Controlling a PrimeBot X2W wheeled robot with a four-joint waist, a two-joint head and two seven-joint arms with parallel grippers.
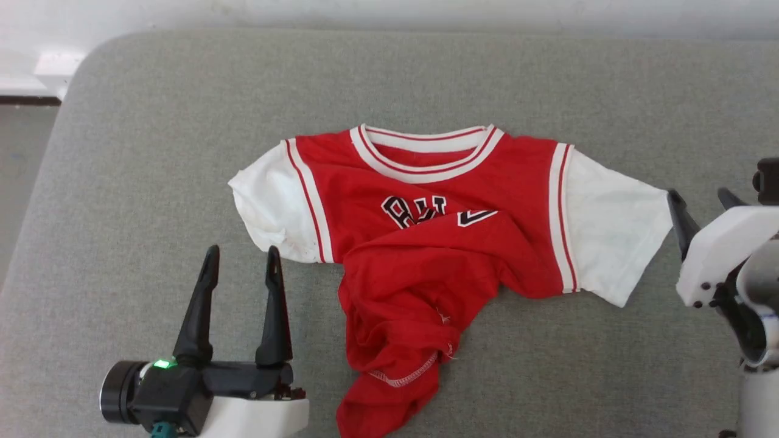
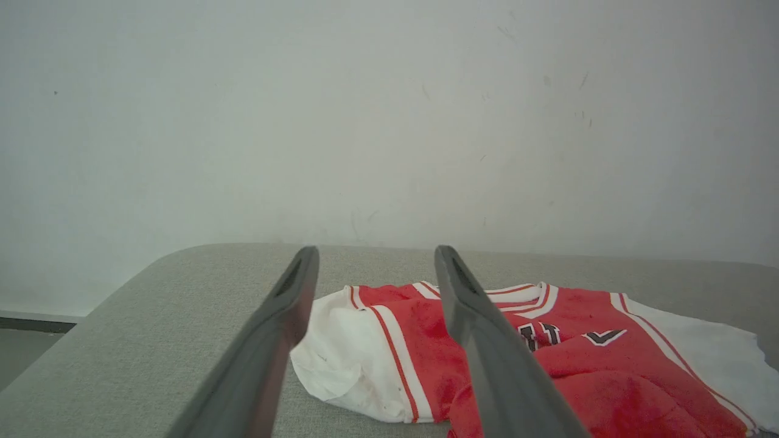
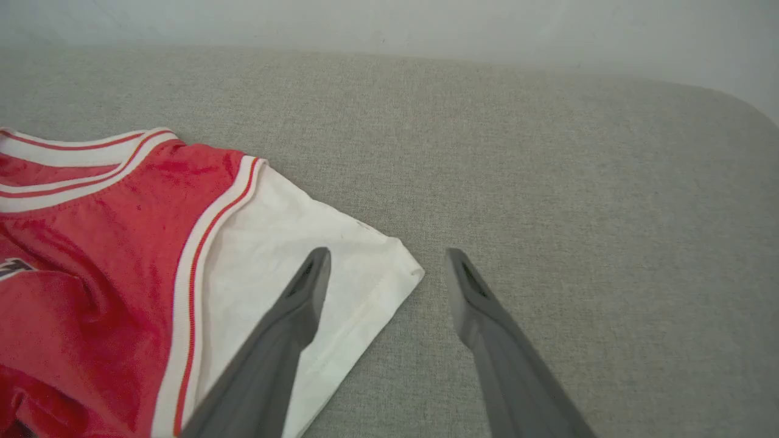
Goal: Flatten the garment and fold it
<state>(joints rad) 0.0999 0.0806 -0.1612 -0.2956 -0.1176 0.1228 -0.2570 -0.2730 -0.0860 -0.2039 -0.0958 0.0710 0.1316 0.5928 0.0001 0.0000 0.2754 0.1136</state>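
**Head view, lower left.** My left gripper (image 1: 243,250) stands over bare grey worktop (image 1: 152,152). Its two dark fingers are spread wide with nothing between them.

**Bottom centre.** The shirt (image 1: 438,243) is red and lies front up on the worktop. Its lower body is crumpled into a bunch, and the stitched hem (image 1: 401,377) trails down to the bottom edge of the frame.

**Left of centre.** One white sleeve (image 1: 268,207) lies just above my left gripper's fingertips in the frame, apart from them.

**Right edge, mid-height.** My right gripper (image 1: 698,196) is also spread wide and empty. Its tips are just beside the end of the other white sleeve (image 1: 614,237).

**Right wrist view.** In this view one finger of the right gripper (image 3: 389,254) crosses that sleeve's cuff and the other lies over bare worktop. I cannot tell whether the finger touches the cloth.

**Head view, centre.** A red fold of the body partly covers the black, white-outlined lettering (image 1: 420,212).

**Upper centre.** The white collar (image 1: 426,149) has red stripes and is the farthest part of the shirt.

**Left wrist view.** The fingers of the left gripper (image 2: 375,252) frame the near sleeve. The shirt spreads toward the lower right, and a pale wall (image 2: 389,121) rises beyond the far rounded edge of the worktop.
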